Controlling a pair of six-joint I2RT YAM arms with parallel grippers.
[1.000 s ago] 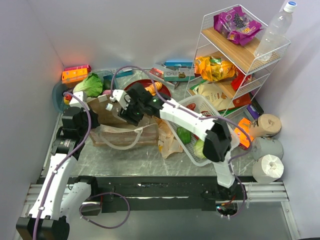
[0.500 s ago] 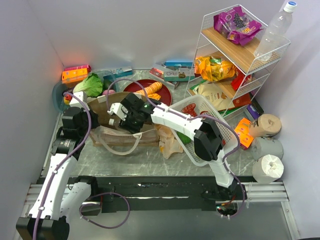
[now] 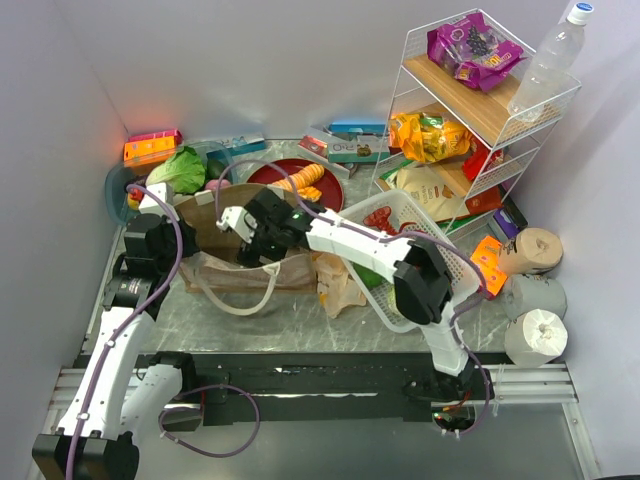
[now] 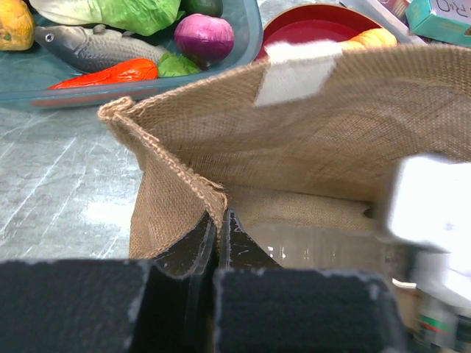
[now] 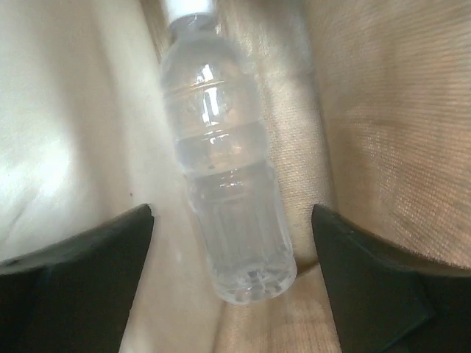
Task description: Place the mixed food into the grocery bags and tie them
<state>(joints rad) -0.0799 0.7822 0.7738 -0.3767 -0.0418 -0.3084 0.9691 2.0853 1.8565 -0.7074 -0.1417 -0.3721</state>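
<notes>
The brown burlap-like bag point(image 3: 300, 265) with beige loop handles stands at centre left. My left gripper point(image 3: 178, 212) is shut on its left rim; the left wrist view shows the jaws point(image 4: 219, 224) pinching the frayed edge of the bag point(image 4: 331, 140). My right gripper point(image 3: 250, 243) reaches into the bag's mouth. In the right wrist view it point(image 5: 232, 213) is open, with a clear bottle point(image 5: 224, 191) lying on the bag's floor between the jaws, touching neither. The tan plastic bag point(image 3: 335, 280) lies crumpled beside the brown bag. A lettuce point(image 3: 180, 168) sits at the back left.
A white slotted basket point(image 3: 445, 262) with green vegetables point(image 3: 368, 272) is at right. The wire shelf point(image 3: 480, 110) holds a purple packet point(image 3: 472, 48), an orange packet point(image 3: 428, 135) and a bottle point(image 3: 552, 58). A red plate point(image 3: 280, 172), a teal tray point(image 4: 250, 40) and paper rolls point(image 3: 535, 335) stand around.
My right gripper has moved a little down and left, deeper into the brown bag's mouth, and the arm's elbow has shifted. The left arm has kept its hold on the rim.
</notes>
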